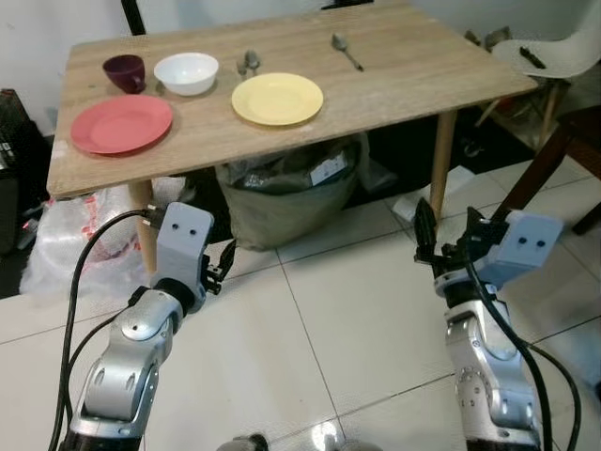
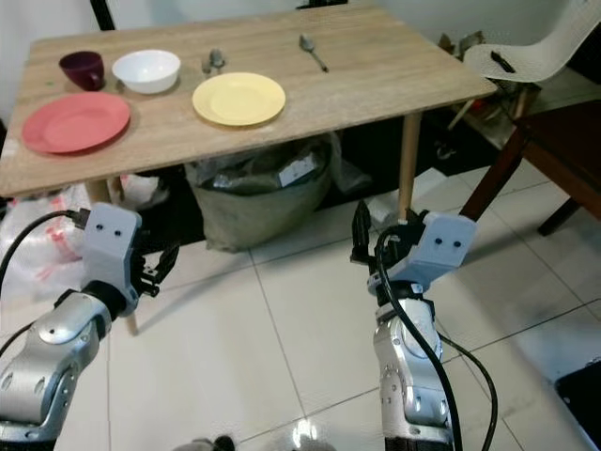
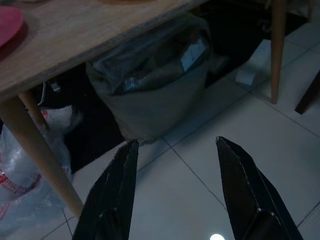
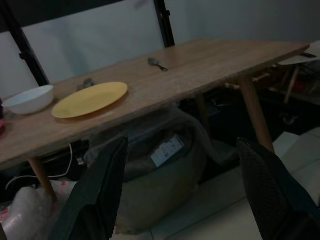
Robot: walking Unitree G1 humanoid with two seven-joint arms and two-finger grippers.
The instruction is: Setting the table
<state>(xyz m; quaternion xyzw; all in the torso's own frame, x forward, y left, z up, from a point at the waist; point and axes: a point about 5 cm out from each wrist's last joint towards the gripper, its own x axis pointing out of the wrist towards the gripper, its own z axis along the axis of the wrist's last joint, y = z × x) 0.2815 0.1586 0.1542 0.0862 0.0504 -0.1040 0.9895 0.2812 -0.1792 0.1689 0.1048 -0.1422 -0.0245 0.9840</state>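
Note:
On the wooden table [image 1: 404, 66] lie a red plate [image 1: 121, 123], a yellow plate [image 1: 277, 98], a white bowl [image 1: 186, 72] and a dark purple cup [image 1: 124, 71]. One spoon [image 1: 346, 51] lies right of the yellow plate, and more cutlery [image 1: 249, 62] sits behind it. Both arms are held low in front of the table, above the floor. My left gripper [image 3: 177, 175] is open and holds nothing. My right gripper [image 4: 182, 180] is open too, pointing at the table's edge, with the yellow plate [image 4: 90, 99] ahead.
A full grey sack [image 1: 286, 193] stands under the table, with plastic bags [image 1: 75, 240] by the left leg. A white chair [image 1: 554, 52] and a dark wooden chair [image 1: 568, 155] stand at the right. White tiled floor [image 1: 329, 319] lies between me and the table.

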